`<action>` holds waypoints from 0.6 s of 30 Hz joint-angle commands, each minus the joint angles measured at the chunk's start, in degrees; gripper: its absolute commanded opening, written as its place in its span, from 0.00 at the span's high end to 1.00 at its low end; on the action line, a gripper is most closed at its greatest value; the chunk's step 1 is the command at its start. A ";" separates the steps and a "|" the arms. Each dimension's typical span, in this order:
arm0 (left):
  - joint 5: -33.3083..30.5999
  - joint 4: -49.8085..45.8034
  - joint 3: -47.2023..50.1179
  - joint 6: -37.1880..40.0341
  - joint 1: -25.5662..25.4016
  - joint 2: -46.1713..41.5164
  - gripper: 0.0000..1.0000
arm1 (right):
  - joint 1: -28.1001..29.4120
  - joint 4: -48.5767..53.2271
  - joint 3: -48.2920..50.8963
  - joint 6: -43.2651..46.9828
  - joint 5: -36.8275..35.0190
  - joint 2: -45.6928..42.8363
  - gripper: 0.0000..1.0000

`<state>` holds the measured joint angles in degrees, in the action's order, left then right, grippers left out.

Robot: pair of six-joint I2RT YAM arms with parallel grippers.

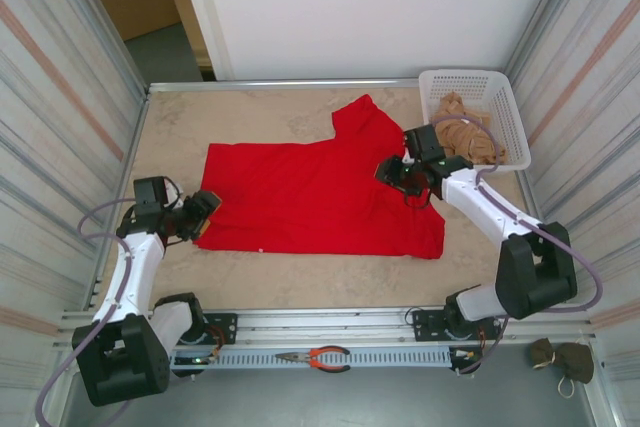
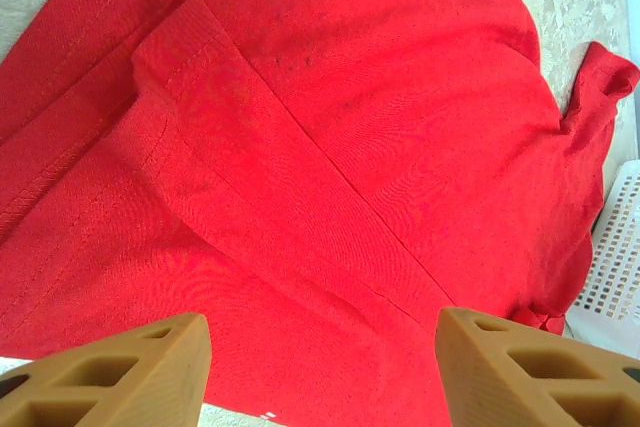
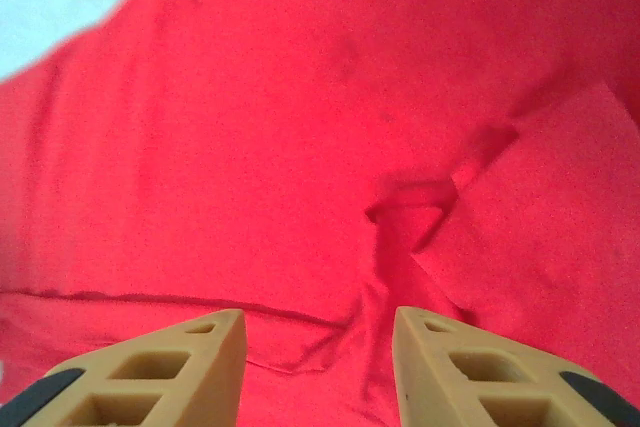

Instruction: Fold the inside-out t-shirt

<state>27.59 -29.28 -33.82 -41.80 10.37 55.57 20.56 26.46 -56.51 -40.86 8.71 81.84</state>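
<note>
1. Top view: the inside-out t-shirt (image 1: 320, 197) lies spread flat in the middle of the table (image 1: 260, 107), one sleeve reaching toward the far edge. The left arm rises from its base, then bends at the wrist so the left gripper (image 1: 205, 215) points right, at the shirt's near-left corner. The right arm folds at the elbow near the table's right side and reaches back left, with the right gripper (image 1: 395, 172) over the shirt's right part. A white basket (image 1: 470, 79) holding a tan garment (image 1: 465, 132) stands at the far-right corner.
2. Left wrist view: the left gripper (image 2: 322, 325) has its fingers (image 2: 120, 372) spread wide with nothing between them. Red cloth (image 2: 380, 127) with a folded, stitched band lies beneath.
3. Right wrist view: the right gripper (image 3: 320, 317) is spread too, gripping nothing, above wrinkled red cloth (image 3: 250, 147). I cannot tell whether it touches the cloth.
</note>
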 commanded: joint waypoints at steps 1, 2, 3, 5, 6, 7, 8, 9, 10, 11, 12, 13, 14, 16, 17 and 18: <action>0.27 0.62 0.60 -0.03 -0.35 -0.23 0.39 | 2.51 4.50 -1.17 1.05 -4.64 4.00 0.62; 0.44 0.66 0.64 -0.20 -0.38 -0.20 0.39 | 3.25 4.48 -1.62 1.10 -4.90 5.31 0.63; 0.59 0.63 0.60 -0.21 -0.38 -0.19 0.39 | 3.98 4.64 -2.54 1.14 -5.21 6.94 0.64; 0.69 0.56 0.43 -0.32 -0.46 -0.39 0.39 | 5.27 4.97 -4.40 1.27 -5.99 9.76 0.67; 0.65 0.50 0.42 -0.38 -0.51 -0.63 0.39 | 5.83 5.29 -5.48 1.31 -6.52 11.42 0.67; 0.69 0.38 0.36 -0.47 -0.44 -0.81 0.39 | 6.25 5.68 -6.60 1.39 -7.28 12.87 0.67; 0.74 0.36 0.35 -0.56 -0.46 -0.95 0.39 | 6.49 6.01 -7.42 1.55 -8.05 14.04 0.67; 0.83 0.36 0.21 -0.64 -0.46 -1.08 0.39 | 6.73 6.42 -8.34 1.57 -8.56 15.36 0.66; 0.91 0.34 0.25 -0.73 -0.51 -1.21 0.39 | 6.85 6.79 -9.16 1.64 -9.18 16.51 0.66; 1.04 0.30 0.25 -0.87 -0.49 -1.36 0.39 | 6.87 7.21 -9.88 1.62 -9.78 17.39 0.66; 1.24 0.27 0.19 -0.91 -0.46 -1.43 0.39 | 6.87 7.61 -10.53 1.57 -10.29 18.49 0.65; 1.32 0.27 0.19 -0.99 -0.45 -1.59 0.39 | 6.86 7.88 -11.19 1.58 -10.77 19.43 0.65; 1.40 0.32 0.08 -1.05 -0.44 -1.68 0.39 | 6.87 8.08 -11.61 1.58 -11.11 20.15 0.65; 1.48 0.24 -0.01 -0.98 -0.44 -1.86 0.39 | 6.87 8.60 -12.42 1.40 -11.43 21.68 0.66; 1.63 0.33 -0.01 -1.08 -0.44 -1.87 0.39 | 6.85 8.61 -12.64 1.39 -11.47 22.24 0.66; 1.76 0.36 -0.01 -1.17 -0.50 -1.90 0.39 | 6.87 8.70 -12.96 1.25 -11.44 22.78 0.66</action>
<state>28.10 -29.28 -33.82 -42.28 10.31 54.68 27.35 32.29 -67.90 -39.97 -0.47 102.85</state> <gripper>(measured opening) 0.607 0.342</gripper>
